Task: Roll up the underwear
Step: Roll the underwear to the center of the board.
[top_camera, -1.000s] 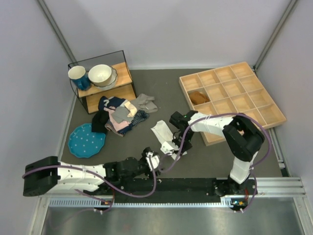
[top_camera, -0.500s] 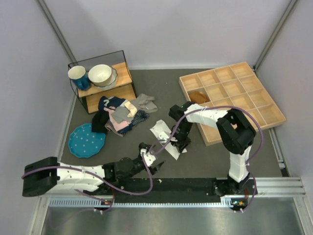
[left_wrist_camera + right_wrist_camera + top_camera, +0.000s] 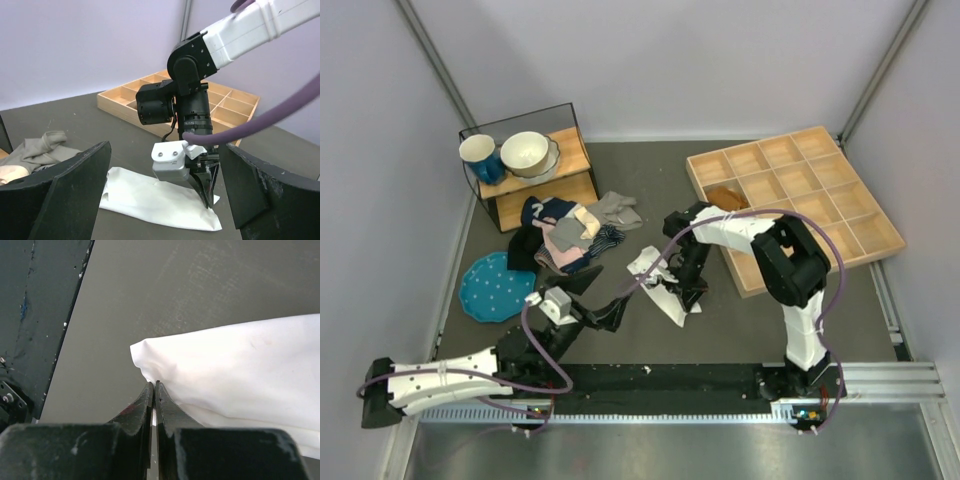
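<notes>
The white underwear (image 3: pixel 653 283) lies flat on the dark table as a long strip; it also shows in the left wrist view (image 3: pixel 150 197) and the right wrist view (image 3: pixel 240 365). My right gripper (image 3: pixel 686 297) points down at its near-right end. Its jaws are shut with the tips pinching the cloth's edge (image 3: pixel 154 385); it also shows in the left wrist view (image 3: pixel 207 192). My left gripper (image 3: pixel 605 296) is open and empty, held off the table just left of the underwear and facing it (image 3: pixel 165 150).
A pile of mixed clothes (image 3: pixel 565 237) lies at the left rear. A blue dotted plate (image 3: pixel 497 286) is beside it. A shelf (image 3: pixel 535 178) holds a blue mug and a bowl. A wooden compartment tray (image 3: pixel 795 200) stands right, with a brown item (image 3: pixel 725 198) in one cell.
The underwear is still laid out flat. My left arm has drawn back to the left and risen, gripper open. My right gripper has stayed in place.
</notes>
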